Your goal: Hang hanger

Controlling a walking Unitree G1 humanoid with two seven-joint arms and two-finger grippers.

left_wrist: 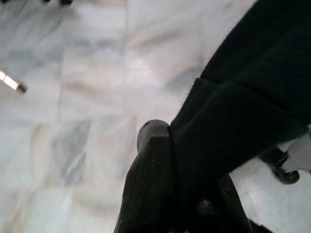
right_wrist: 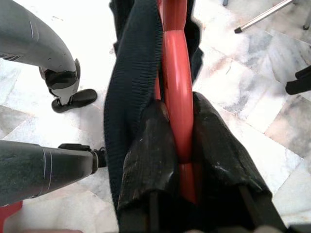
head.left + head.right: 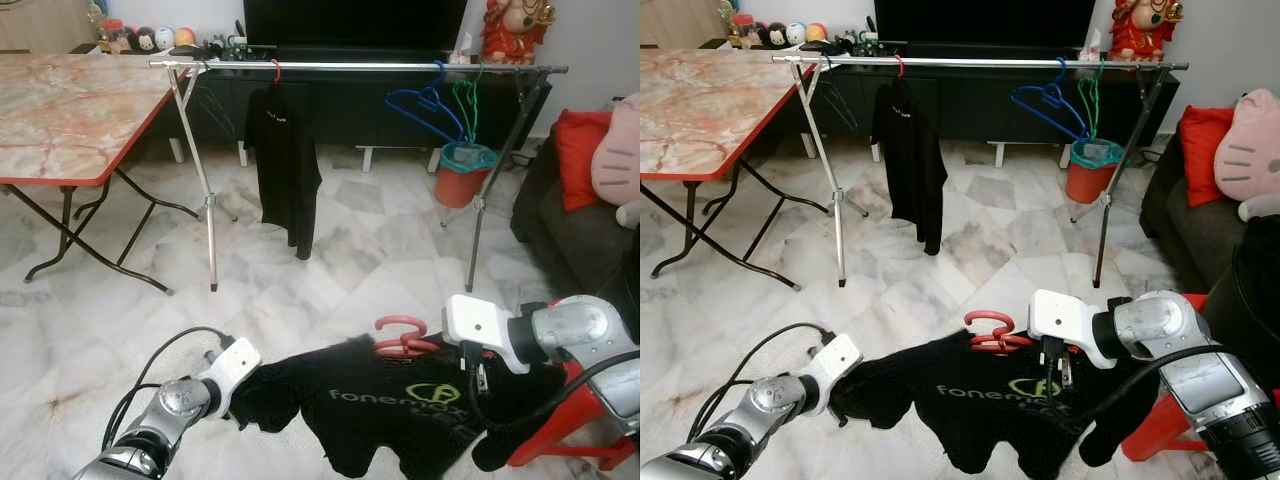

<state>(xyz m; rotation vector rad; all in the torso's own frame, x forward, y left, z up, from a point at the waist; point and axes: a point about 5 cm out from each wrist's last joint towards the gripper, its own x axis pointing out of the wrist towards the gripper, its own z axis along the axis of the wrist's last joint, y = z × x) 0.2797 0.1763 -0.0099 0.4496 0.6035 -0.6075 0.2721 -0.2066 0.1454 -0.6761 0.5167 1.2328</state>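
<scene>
Nearest the camera, low over the pale marble floor, the two grippers carry a black shirt on a red hanger. Right gripper: its ribbed black fingers are pressed together on the smooth red plastic bar of the hanger, with knit fabric bunched beside it. The hanger's curved hook rises above the collar, just left of the white wrist housing. Left gripper: closed on the shirt's sleeve edge, dark ribbed cloth pinched against one finger. The shirt hangs slack between the arms, with green and white lettering across its front. A red frame stands under the right arm.

Farther off, a metal rail on splayed tubular legs spans the room. From it hang a black garment on a red hook, a blue hanger and a green hanger, both bare wire shapes. At left stands a folding table with a marbled top and red rim. Behind the rail sit an orange bin and a dark cabinet; at right, a dark sofa with a red cushion.
</scene>
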